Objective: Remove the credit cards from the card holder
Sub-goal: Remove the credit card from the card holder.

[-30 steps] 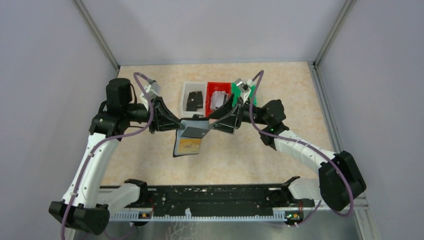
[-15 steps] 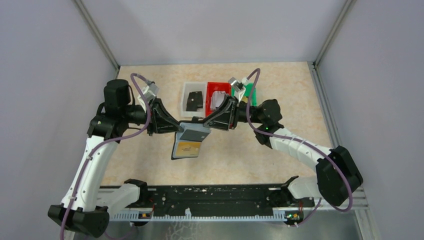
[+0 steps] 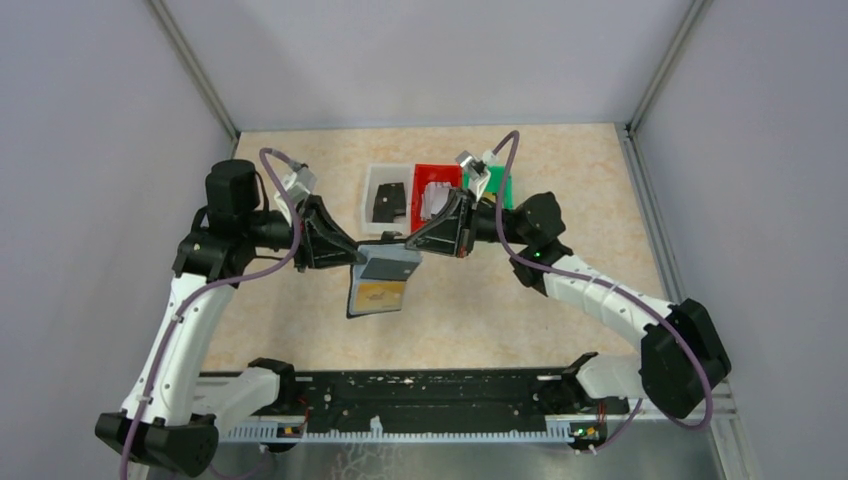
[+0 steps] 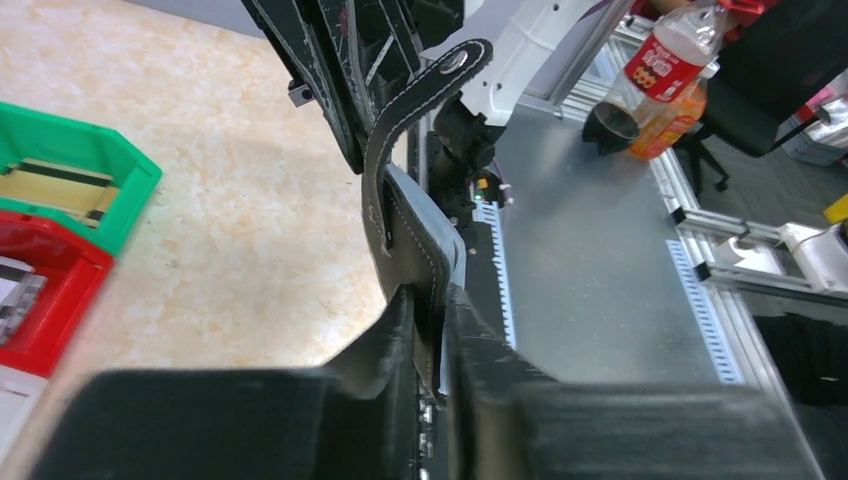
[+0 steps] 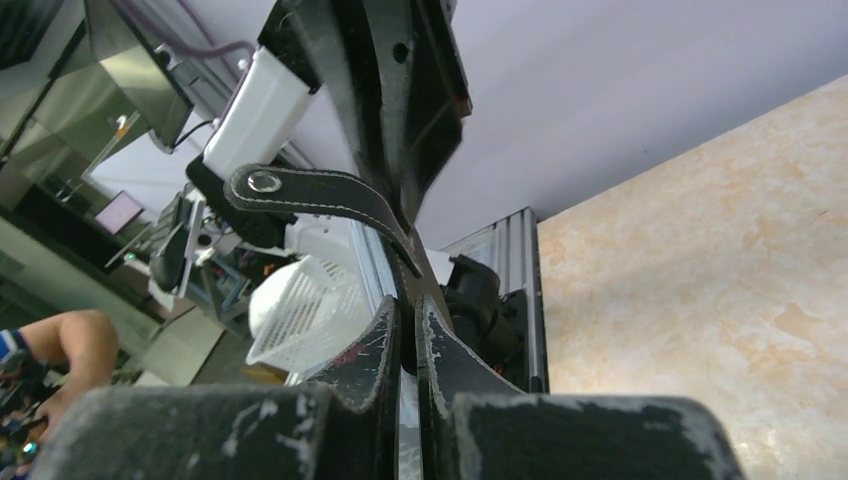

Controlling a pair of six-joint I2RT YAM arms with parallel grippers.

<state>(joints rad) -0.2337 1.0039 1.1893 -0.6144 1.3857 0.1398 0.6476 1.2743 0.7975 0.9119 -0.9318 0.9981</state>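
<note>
The black card holder [image 3: 386, 266] hangs open in the air between my two grippers, above the table's middle. Its pale blue-grey panel faces up, and a gold-tan credit card [image 3: 378, 294] shows in the lower flap. My left gripper [image 3: 357, 258] pinches the holder's left edge; in the left wrist view its jaws [image 4: 432, 318] close round the stitched black flap [image 4: 408, 215]. From the right, my right gripper [image 3: 413, 246] is shut on the holder's other edge [image 5: 411, 325]. The strap tab [image 5: 310, 196] curls above its fingers.
Three bins stand behind the holder. The white bin [image 3: 372, 184] has a black item in it, the red bin [image 3: 436, 174] holds silvery cards [image 3: 435, 200], and the green bin [image 4: 75, 150] holds gold-tan cards [image 4: 45, 185]. A bottle [image 4: 668, 75] stands off the table.
My right gripper has closed on the holder's right edge and moved slightly left. The holder hangs in the same place with the left gripper still on it.
</note>
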